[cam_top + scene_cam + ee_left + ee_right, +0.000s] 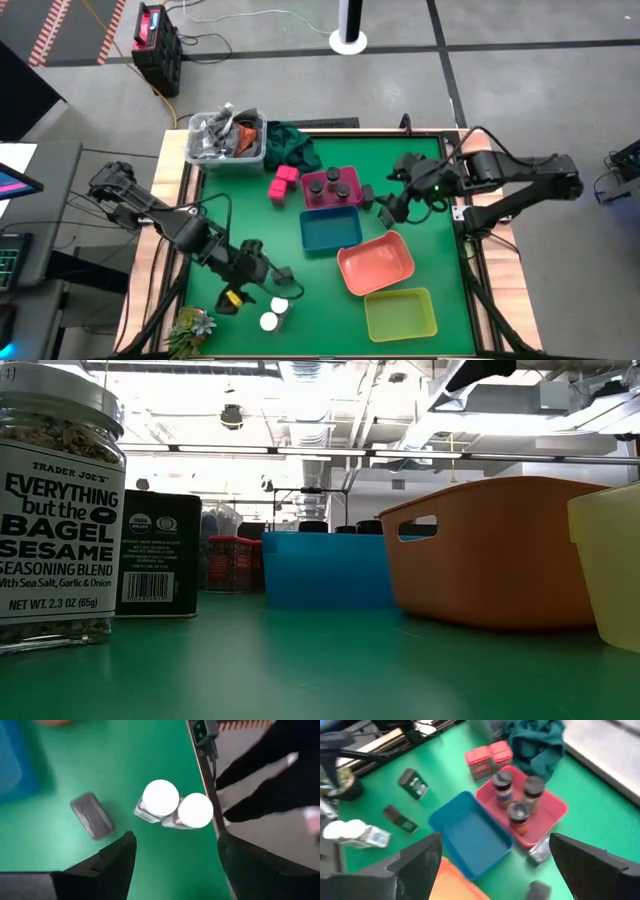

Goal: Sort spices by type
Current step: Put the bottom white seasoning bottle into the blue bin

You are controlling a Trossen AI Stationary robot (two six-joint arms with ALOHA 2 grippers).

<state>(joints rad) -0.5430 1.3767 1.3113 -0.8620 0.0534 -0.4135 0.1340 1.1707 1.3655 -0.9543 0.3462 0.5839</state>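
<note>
High view: I've got the left gripper (262, 268) hovering over two white-capped jars (177, 807) near the desk's (430, 260) front edge, fingers (107, 865) spread and empty, lined up to take one, I'd judge. Both jars stand upright, touching, caps up. A dark box (92, 815) stands upright beside them, its top diagonal. Three dark-capped jars (517, 797) already stand in the pink tray (555, 810). Right gripper (398, 203) moves beside that tray, fingers spread, empty.
</note>
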